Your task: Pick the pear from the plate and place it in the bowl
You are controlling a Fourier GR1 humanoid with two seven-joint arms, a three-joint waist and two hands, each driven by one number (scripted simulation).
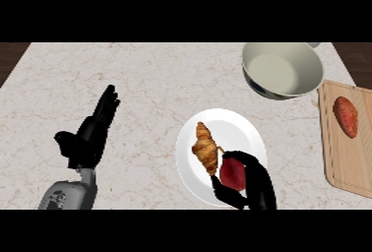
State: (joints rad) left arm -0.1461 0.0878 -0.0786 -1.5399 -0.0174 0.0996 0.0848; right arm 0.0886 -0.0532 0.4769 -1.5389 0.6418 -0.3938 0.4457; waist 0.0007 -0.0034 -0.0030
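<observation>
A white plate (240, 129) lies on the counter at centre right. On it sit a golden croissant (205, 147) and a red pear (233, 173) toward the near rim. My right hand (256, 184) is over the plate's near part with its fingers and thumb curled round the pear, hiding much of it. A cream bowl (283, 69) stands beyond the plate at the upper right, with nothing visible inside. At the left, my left hand (91, 133) rests open, fingers straight and pointing away, far from the plate.
A wooden cutting board (347, 162) lies along the right edge with a reddish sweet potato (346, 116) on it. The marble counter (145, 78) spreads between the left hand and the plate. Dark floor shows beyond the counter's far corners.
</observation>
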